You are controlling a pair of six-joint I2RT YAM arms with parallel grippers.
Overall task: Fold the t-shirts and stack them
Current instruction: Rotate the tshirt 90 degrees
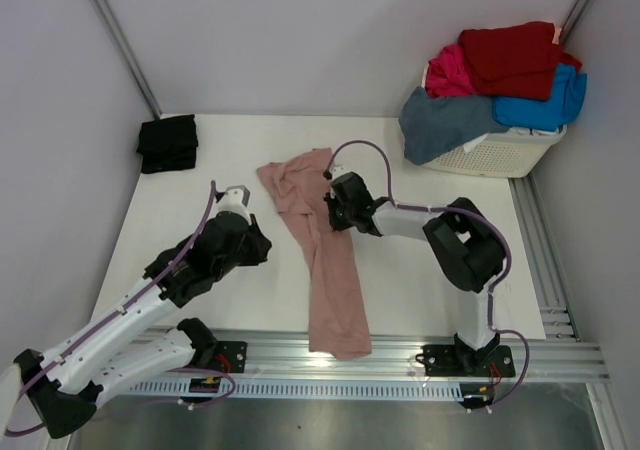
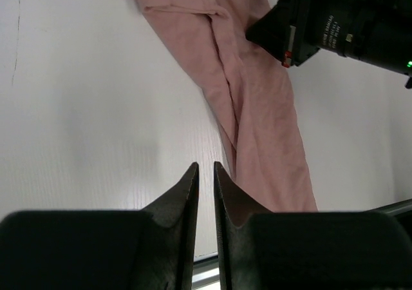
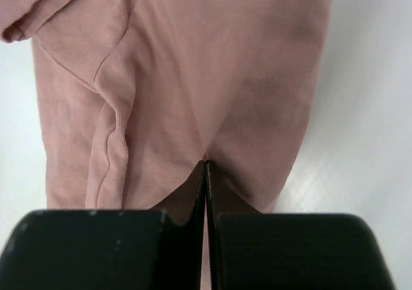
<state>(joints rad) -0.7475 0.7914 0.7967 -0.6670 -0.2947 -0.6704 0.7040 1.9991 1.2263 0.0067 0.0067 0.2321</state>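
Right gripper (image 3: 206, 164) seems pinched shut on the pink t-shirt (image 3: 212, 64); so thin a bite may slip when lifted. Left gripper (image 2: 206, 169) hangs narrowly parted, empty.

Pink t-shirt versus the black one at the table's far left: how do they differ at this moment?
The pink t-shirt lies drawn out in a long, rumpled strip mid-table; the black t-shirt is a compact bundle near the far-left corner. The right gripper is shut on the pink t-shirt's cloth; nothing touches the black t-shirt. Both rest on the white table.
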